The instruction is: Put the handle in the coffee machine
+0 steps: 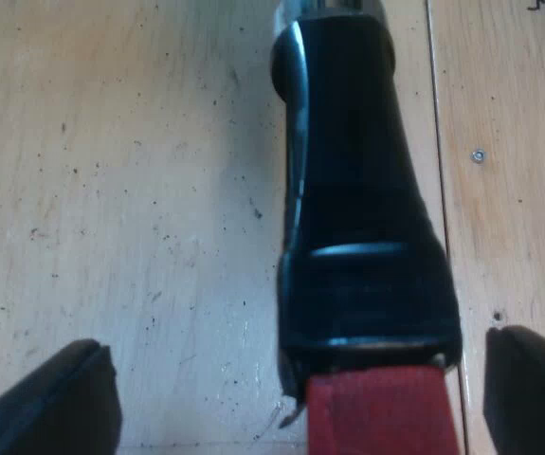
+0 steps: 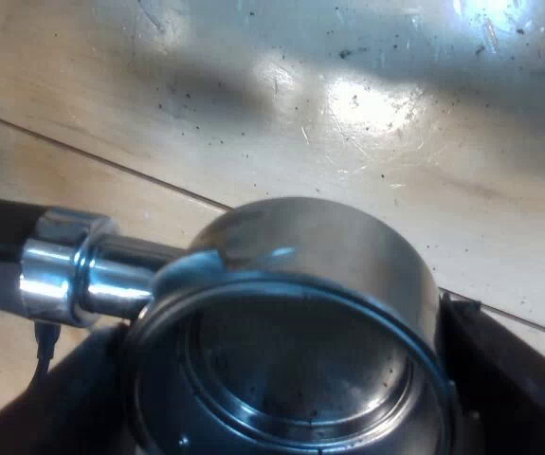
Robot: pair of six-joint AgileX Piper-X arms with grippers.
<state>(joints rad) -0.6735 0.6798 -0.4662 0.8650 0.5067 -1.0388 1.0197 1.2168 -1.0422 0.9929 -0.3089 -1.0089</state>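
The metal holder's dark handle lies over the pale wooden table, and its red end sits between my left gripper's fingers. My left gripper is open around that red end. One finger stands well off the handle and the other is close beside it. The holder's round metal basket faces the right wrist camera, its inside bare and shiny. My right gripper is shut on the basket, with a dark finger pressed against each side. A chrome neck leads off toward the handle.
The wooden table top is speckled with dark coffee grains. A seam between boards runs beside the handle, with a small screw past it. The same kind of seam crosses under the basket.
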